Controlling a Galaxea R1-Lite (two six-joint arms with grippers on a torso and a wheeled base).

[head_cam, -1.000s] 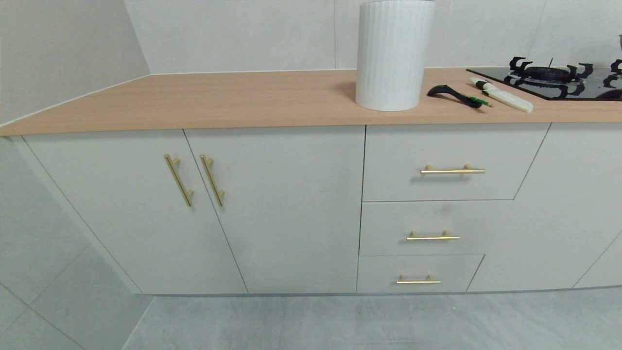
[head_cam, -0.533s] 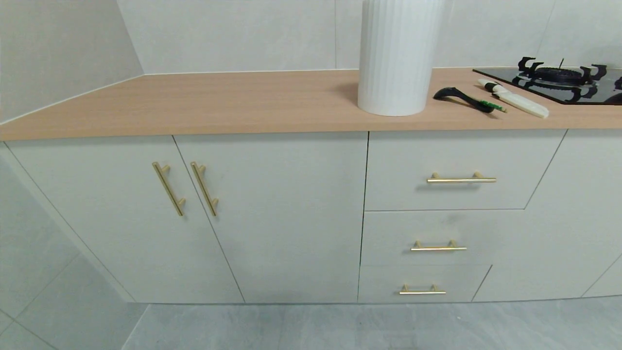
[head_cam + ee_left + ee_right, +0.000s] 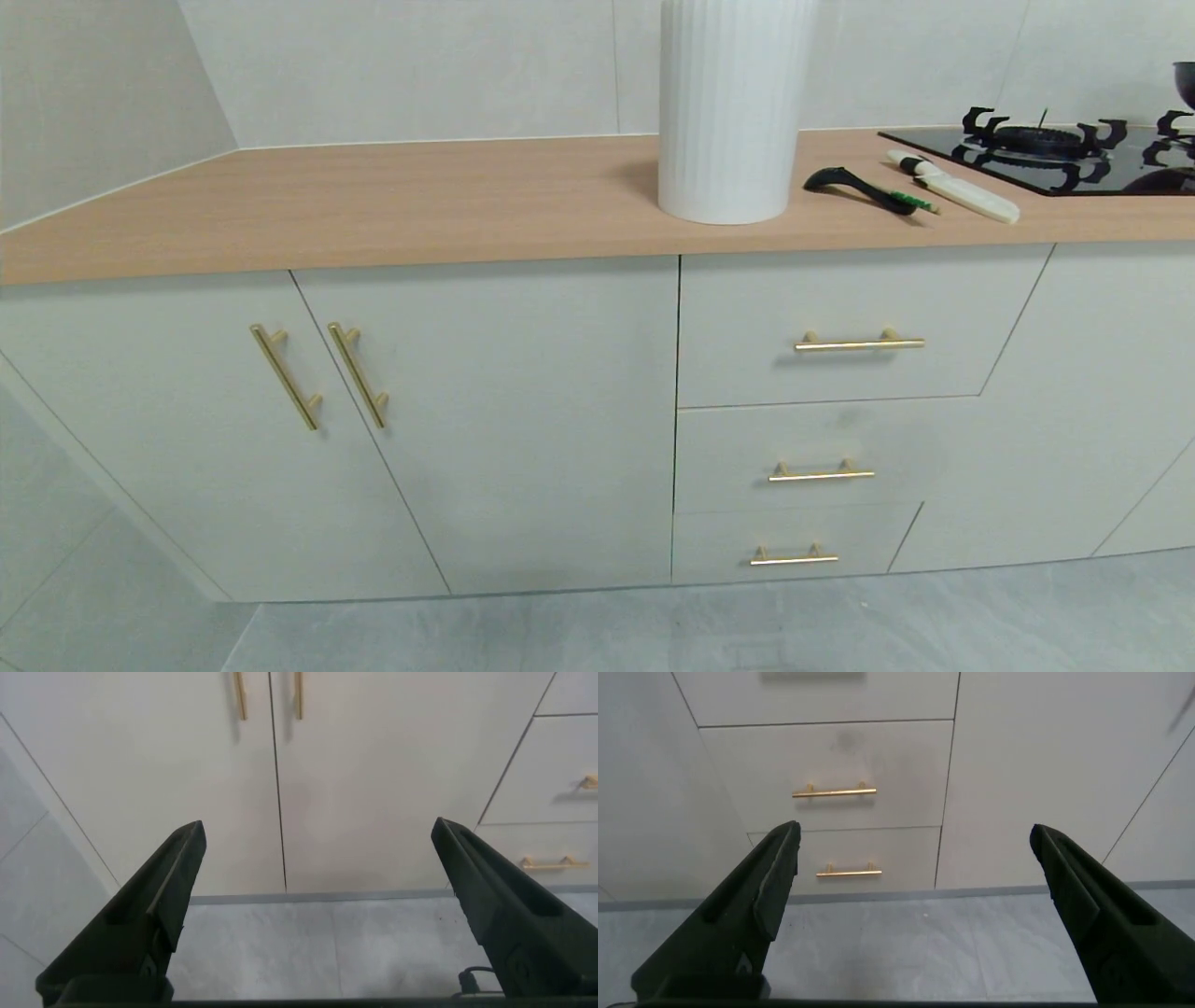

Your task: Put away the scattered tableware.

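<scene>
On the wooden countertop (image 3: 373, 201), right of a tall white ribbed container (image 3: 729, 107), lie a black utensil with a green handle tip (image 3: 864, 189) and a white knife-like utensil (image 3: 952, 185). My left gripper (image 3: 318, 859) hangs open low before the cupboard doors (image 3: 280, 775), holding nothing. My right gripper (image 3: 915, 859) is open too, low in front of the lower drawers (image 3: 836, 775), far below the utensils.
A black gas hob (image 3: 1055, 154) sits at the counter's right end. Below the counter are two cupboard doors with gold handles (image 3: 317, 373) and three drawers with gold handles (image 3: 859, 343). Grey floor tiles (image 3: 653, 625) lie before the cabinets.
The head camera has shifted, so the whole scene slid left and slightly down in the picture. The utensils and container keep their places on the counter.
</scene>
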